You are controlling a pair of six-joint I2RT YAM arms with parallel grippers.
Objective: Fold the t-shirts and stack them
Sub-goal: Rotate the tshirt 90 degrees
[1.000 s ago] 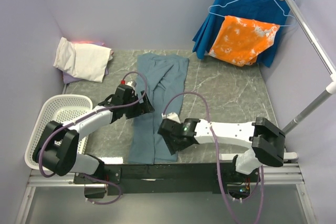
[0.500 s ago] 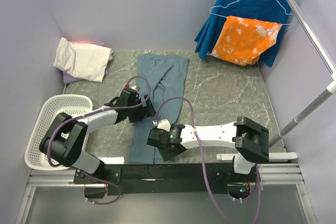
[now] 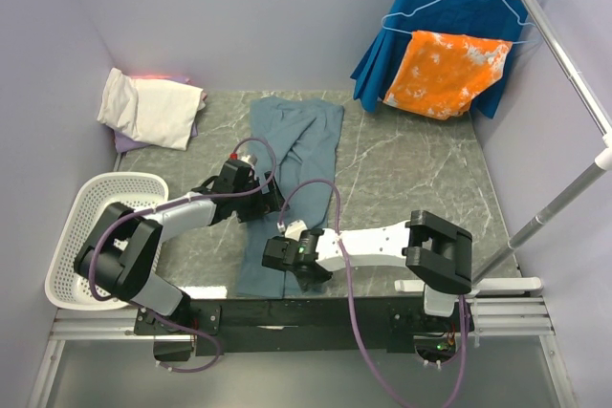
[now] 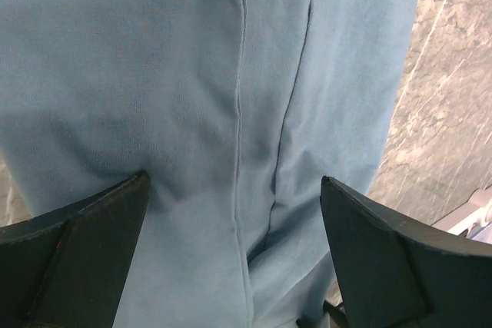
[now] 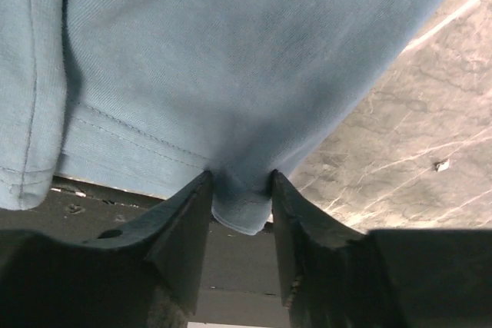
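1. At the near edge of the table (image 3: 411,169), the right gripper (image 5: 240,182) has its jaws drawn in on a pinch of the blue-grey t-shirt (image 3: 306,140). It grips a small bunch of the stitched bottom hem, which overhangs the table's edge.
2. The shirt lies in a long, narrow strip running from that near edge towards the back wall, with layers doubled over one another. It looks light, limp and thin, so it will likely sag and drag rather than hold its shape. Hemmed edges and corners seem the surest places to grip, provided every layer is caught.
3. Further up the strip, the left gripper (image 4: 234,182) is spread fully wide and holds nothing. Its fingertips rest on or just above the cloth, either side of a lengthwise crease.
4. A white laundry basket (image 3: 105,207) sits to the left, apart from the shirt and not in the way.
5. At the far left corner, a folded cream-white t-shirt (image 3: 153,107) rests on a lavender t-shirt (image 3: 122,143). I judge this to be the stack.
6. At the far right, an orange-and-white cloth (image 3: 445,74) hangs over a royal-blue pleated garment (image 3: 430,7), both off the work area.
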